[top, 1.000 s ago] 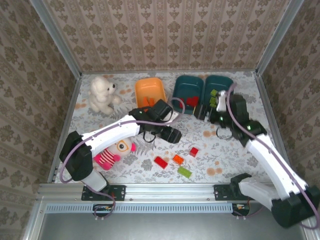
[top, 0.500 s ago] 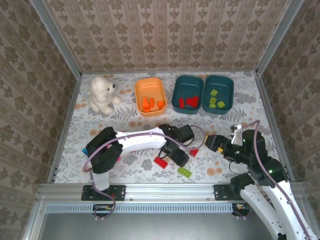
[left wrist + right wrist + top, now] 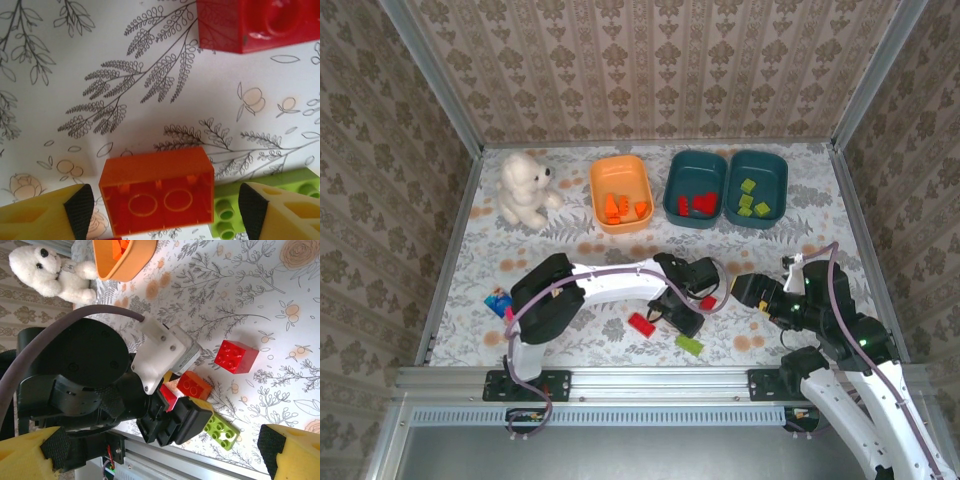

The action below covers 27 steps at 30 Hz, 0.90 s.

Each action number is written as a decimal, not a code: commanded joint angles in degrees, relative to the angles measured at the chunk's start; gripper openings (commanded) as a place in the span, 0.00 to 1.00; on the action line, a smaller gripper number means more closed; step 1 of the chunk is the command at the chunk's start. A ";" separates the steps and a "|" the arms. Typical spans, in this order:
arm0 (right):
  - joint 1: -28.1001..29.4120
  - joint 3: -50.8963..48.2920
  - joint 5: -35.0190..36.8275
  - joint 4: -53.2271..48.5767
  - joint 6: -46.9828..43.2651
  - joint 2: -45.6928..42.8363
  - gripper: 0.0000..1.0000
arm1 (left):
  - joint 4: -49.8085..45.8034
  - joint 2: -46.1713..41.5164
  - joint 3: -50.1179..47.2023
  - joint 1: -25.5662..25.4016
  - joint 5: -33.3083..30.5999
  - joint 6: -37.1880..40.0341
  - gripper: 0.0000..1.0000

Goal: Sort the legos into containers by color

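My left gripper point(image 3: 165, 209) stands open astride an orange lego point(image 3: 157, 192) that lies on its side, hollow face toward the camera, with a gap at each pad. In the top view the left gripper point(image 3: 678, 312) is low over the loose legos: a long red one point(image 3: 641, 324), a square red one point(image 3: 708, 303) and a green one point(image 3: 689, 345). My right gripper point(image 3: 738, 290) hovers open just right of them, holding nothing. The containers stand at the back: an orange tub point(image 3: 620, 192), a teal tub point(image 3: 695, 188) with red bricks and a teal tub point(image 3: 758, 188) with green bricks.
A white plush bear point(image 3: 525, 188) sits at the back left. A small coloured toy point(image 3: 498, 298) peeks out beside the left arm's elbow. In the right wrist view the left arm's wrist point(image 3: 165, 347) looms close in front of my right gripper point(image 3: 160, 447). Metal rails border the table.
The left arm came from the orange tub down to the loose legos and settled over the orange one. The right arm drew back from the green tub to the near centre, jaws wide.
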 commanded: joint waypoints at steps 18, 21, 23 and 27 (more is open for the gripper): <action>0.23 6.38 -1.39 2.25 -1.50 2.81 1.00 | -5.26 -5.57 3.03 7.22 -7.02 -1.23 0.46; 0.19 7.82 -2.61 6.56 -2.55 5.77 1.00 | -5.44 -9.28 4.00 13.22 -5.94 -0.59 0.46; 0.24 8.48 -4.19 10.97 -2.98 9.42 1.00 | -4.72 -10.90 5.24 18.69 -4.50 0.21 0.46; 0.57 11.80 -6.23 16.84 -5.09 19.62 0.99 | -1.93 -9.47 9.50 28.34 -1.05 1.66 0.46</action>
